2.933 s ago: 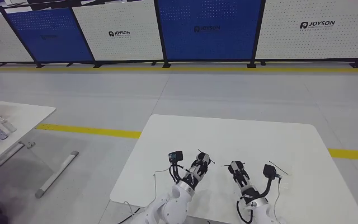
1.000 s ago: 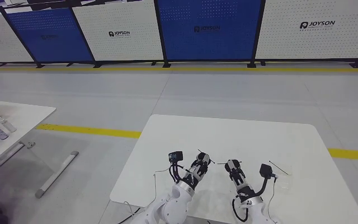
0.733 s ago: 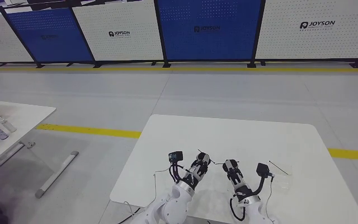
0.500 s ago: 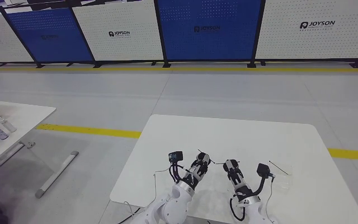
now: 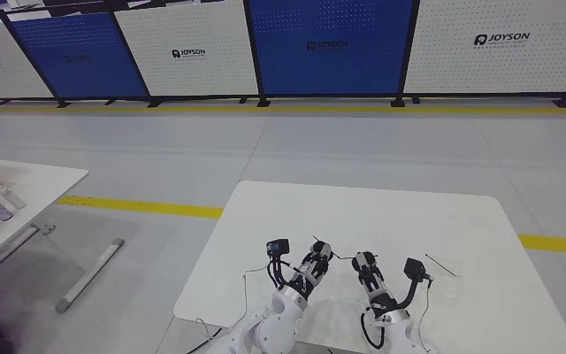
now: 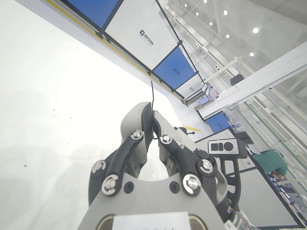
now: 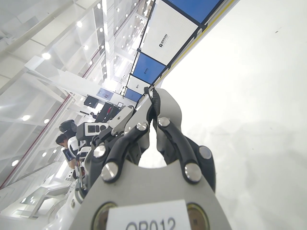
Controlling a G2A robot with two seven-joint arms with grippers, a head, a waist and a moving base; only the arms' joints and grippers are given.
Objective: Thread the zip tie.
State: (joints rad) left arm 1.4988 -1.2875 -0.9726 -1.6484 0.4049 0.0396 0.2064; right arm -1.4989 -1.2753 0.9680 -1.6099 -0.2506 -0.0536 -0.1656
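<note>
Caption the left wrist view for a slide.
Left gripper shut on the zip tie, its thin tail poking out over the table.

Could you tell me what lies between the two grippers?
In the top view, thin zip tie spans the gap between the left gripper and the right gripper, each pinching a zip tie end.

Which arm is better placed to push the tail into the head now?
Probably the left: the left gripper pinches the zip tie with its thin tail standing free, while the right gripper holds the head close at its fingertips.
</note>
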